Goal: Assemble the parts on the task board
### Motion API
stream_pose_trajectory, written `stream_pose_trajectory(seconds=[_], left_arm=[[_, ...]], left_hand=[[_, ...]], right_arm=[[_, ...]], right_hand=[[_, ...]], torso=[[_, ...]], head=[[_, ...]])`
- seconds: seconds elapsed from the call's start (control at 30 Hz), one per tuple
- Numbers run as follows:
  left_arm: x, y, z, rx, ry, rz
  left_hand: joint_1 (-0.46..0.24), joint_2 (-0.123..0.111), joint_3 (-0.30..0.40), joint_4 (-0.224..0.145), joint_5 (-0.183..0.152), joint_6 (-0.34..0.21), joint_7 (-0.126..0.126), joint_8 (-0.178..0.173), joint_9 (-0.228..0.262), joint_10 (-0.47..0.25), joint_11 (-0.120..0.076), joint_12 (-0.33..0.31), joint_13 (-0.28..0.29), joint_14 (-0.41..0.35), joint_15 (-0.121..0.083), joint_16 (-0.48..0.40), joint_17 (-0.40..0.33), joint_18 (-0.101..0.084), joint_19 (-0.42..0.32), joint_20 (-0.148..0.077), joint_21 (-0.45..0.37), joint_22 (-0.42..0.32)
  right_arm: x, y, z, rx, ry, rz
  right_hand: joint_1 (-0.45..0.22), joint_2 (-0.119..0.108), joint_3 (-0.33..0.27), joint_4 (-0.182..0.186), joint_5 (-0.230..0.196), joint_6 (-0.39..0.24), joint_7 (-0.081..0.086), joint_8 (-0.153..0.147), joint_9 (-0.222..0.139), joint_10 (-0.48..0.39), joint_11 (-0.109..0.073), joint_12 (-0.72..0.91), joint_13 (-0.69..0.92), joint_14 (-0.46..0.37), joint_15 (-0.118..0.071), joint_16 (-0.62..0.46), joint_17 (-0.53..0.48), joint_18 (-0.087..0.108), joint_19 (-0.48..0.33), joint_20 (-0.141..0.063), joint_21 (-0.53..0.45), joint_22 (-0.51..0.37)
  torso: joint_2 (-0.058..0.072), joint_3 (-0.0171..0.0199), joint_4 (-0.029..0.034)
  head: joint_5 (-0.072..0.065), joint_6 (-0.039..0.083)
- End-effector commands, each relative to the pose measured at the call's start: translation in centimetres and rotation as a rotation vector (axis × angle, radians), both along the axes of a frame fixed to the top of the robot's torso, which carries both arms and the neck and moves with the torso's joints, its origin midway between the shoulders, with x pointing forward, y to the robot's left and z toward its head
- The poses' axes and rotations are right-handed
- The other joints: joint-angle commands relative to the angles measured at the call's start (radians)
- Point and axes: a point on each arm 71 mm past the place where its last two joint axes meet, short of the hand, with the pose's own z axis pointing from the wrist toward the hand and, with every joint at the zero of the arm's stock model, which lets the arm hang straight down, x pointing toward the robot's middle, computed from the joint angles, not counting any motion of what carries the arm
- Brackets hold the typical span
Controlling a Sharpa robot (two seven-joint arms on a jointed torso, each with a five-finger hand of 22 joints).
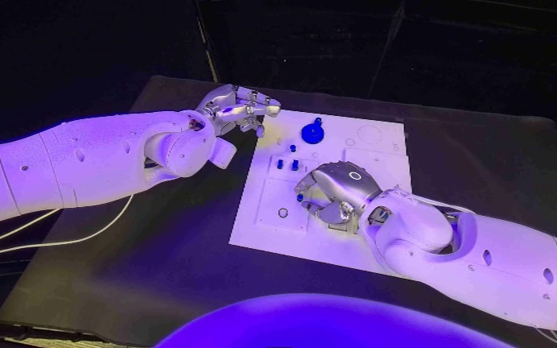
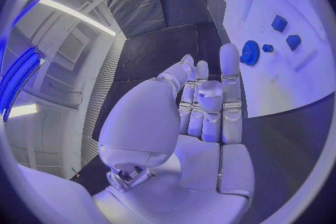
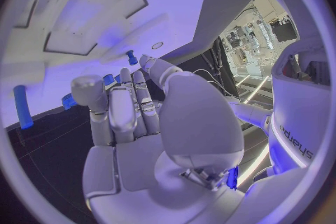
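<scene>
From the head, the left hand (image 1: 241, 110) hovers off the board's (image 1: 261, 231) far left corner, fingers curled on nothing, near the blue gear (image 1: 312, 132), while the right hand (image 1: 334, 193) hovers over small parts at mid-board; the left wrist shows straight, close-set empty fingers (image 2: 209, 103); the right wrist cannot settle whether its fingers (image 3: 122, 109) pinch anything.

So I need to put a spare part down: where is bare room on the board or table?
Free: the table on the robot's left of the board, and the board's near left corner around the small oval hole. Crowded: the board's middle, where the right hand sits over blue parts, and the far left corner, by the gear and left hand.
</scene>
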Motion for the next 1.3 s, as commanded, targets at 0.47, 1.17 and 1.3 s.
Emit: stream_pose_trajectory(seconds=[0.47,1.17,1.3], left_arm=[[0.1,0.1,0.1,-0.009,-0.002,-0.012],[-0.1,0.2,0.1,-0.013,0.001,-0.021],[-0.2,0.2,0.1,-0.013,0.001,-0.02]], left_hand=[[0.001,0.005,0.002,-0.001,-0.002,-0.008,0.003,0.002,-0.001,-0.009,-0.001,-0.003,-0.002,-0.005,0.002,-0.004,-0.001,0.011,-0.007,-0.001,-0.003,-0.001],[0.001,0.005,0.002,-0.001,-0.002,-0.008,0.003,0.002,-0.001,-0.009,-0.001,-0.003,-0.002,-0.005,0.002,-0.004,-0.001,0.011,-0.007,-0.001,-0.003,-0.001],[0.001,0.005,0.002,-0.001,-0.002,-0.008,0.003,0.002,-0.001,-0.009,-0.001,-0.003,-0.002,-0.005,0.002,-0.004,-0.001,0.011,-0.007,-0.001,-0.003,-0.001]], right_arm=[[2.0,-5.3,4.0,0.065,0.042,-0.125],[4.6,-10.3,4.1,-0.129,0.101,-0.223],[4.9,-10.0,3.9,-0.137,0.102,-0.224]], right_hand=[[-0.018,-0.008,-0.036,0.019,-0.001,-0.022,-0.016,-0.002,-0.001,-0.001,-0.013,0.022,-0.002,0.015,0.001,-0.006,-0.004,0.013,0.0,-0.004,-0.006,-0.001],[-0.007,-0.012,-0.075,0.026,-0.004,-0.04,-0.018,0.001,0.0,-0.024,-0.014,0.027,-0.004,0.018,-0.001,-0.003,-0.001,0.013,0.003,-0.007,-0.014,-0.009],[-0.003,-0.008,-0.076,0.026,-0.003,-0.039,-0.017,0.002,0.001,-0.024,-0.013,0.029,-0.004,0.018,-0.001,-0.003,-0.001,0.013,0.004,-0.007,-0.015,-0.01]], torso=[[0.0,-0.0016,0.0001],[0.003,-0.0001,0.0012],[0.002,-0.0003,0.0017]], head=[[-0.068,0.052],[-0.121,0.073],[-0.125,0.07]])
